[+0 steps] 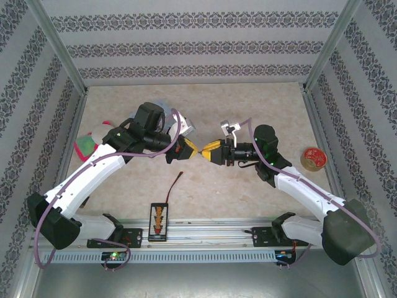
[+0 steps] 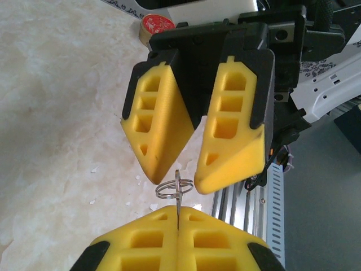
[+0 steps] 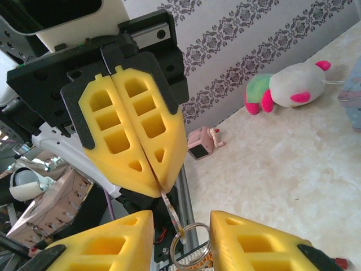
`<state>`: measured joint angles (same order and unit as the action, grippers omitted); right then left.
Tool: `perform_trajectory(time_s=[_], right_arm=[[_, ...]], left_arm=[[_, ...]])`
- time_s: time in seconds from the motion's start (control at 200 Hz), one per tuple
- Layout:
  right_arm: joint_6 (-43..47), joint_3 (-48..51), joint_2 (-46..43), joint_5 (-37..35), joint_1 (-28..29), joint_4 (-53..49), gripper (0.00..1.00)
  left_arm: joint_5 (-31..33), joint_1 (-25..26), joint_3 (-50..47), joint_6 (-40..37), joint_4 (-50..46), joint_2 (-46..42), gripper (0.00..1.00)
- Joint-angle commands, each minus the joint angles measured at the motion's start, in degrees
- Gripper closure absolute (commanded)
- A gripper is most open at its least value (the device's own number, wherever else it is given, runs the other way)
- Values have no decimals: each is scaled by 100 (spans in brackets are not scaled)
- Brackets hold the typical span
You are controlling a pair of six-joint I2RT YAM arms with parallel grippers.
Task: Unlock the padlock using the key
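We see a pale marbled tabletop [image 1: 205, 105]; over its middle the left arm [image 1: 93, 171] and right arm [image 1: 304, 186] meet tip to tip; off to the left lies a white plush toy [image 3: 293, 84], off to the right a roll of tape [image 1: 312, 158]; the left claw [image 2: 177, 217] is clenched on the key [image 3: 167, 204], whose thin blade stands out of the seam between its yellow pads, held clear of the tabletop; the right claw [image 3: 181, 220] is released, its jaws parted on either side of the wire ring [image 2: 166, 196] hanging on the key.
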<state>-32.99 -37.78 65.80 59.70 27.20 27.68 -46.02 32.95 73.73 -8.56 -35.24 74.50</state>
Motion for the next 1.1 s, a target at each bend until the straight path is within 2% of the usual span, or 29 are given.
perform_trajectory(time_s=[0.0, 0.86, 1.094], right_arm=[[47, -221, 12, 156, 83, 255, 67], [29, -221, 167, 235, 119, 273, 71], [30, -212, 179, 244, 85, 269, 80]], left_arm=[[-21, 19, -60, 72, 208, -43, 100], [-12, -21, -135, 197, 374, -113, 100], [-4, -46, -166, 180, 370, -167, 100]])
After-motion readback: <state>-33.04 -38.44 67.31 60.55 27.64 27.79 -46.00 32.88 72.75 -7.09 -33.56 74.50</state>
